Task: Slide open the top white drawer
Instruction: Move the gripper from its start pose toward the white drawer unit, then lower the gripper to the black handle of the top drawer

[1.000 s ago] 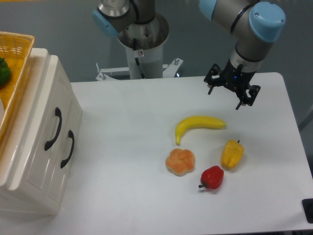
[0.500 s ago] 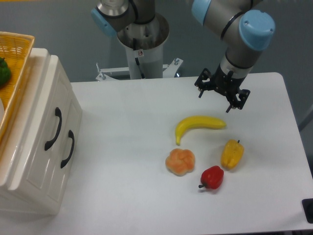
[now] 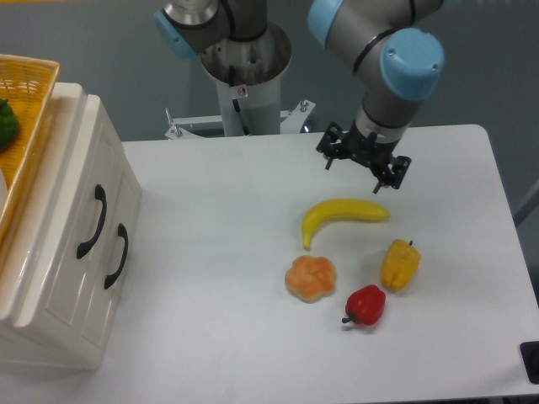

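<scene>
Open tabletop [image 3: 210,219] between gripper [image 3: 362,162] and drawer handles [image 3: 91,221], with banana [image 3: 344,215], orange bun [image 3: 311,278] and two peppers [image 3: 383,282] clustered right of that stretch.

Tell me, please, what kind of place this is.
Probably a robotics lab set up for tests: an arm on a pedestal at a bare white table, with toy-like fruit and a small cabinet.

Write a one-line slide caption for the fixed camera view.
Open gripper above the table, far from the closed top white drawer; banana below it.
</scene>
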Robot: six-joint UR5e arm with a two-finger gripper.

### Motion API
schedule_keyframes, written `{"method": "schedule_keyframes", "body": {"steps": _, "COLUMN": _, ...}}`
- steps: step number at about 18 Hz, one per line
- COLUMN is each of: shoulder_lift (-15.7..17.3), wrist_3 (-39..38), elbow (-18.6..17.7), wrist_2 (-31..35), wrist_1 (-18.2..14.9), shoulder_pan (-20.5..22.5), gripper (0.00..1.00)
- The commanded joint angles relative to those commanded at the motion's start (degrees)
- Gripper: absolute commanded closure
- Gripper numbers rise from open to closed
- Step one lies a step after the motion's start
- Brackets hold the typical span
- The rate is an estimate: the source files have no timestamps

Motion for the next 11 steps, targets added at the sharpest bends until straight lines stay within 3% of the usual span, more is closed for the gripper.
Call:
{"method": "schedule_keyframes", "body": {"steps": 6, "shoulder_lift": -0.4, "wrist_3": -15.4, "elbow": 0.5, "wrist_2": -5.4, "wrist_1": -1.3, "shoulder_pan": -2.7, "gripper": 0.00}}
{"method": "schedule_keyframes", "body": {"steps": 11, "shoulder_lift": -1.6, "wrist_3": -22.0, "elbow": 1.7, "wrist_2": -5.9, "wrist_1": -1.2, "shoulder_pan": -7.3, "gripper": 0.00}}
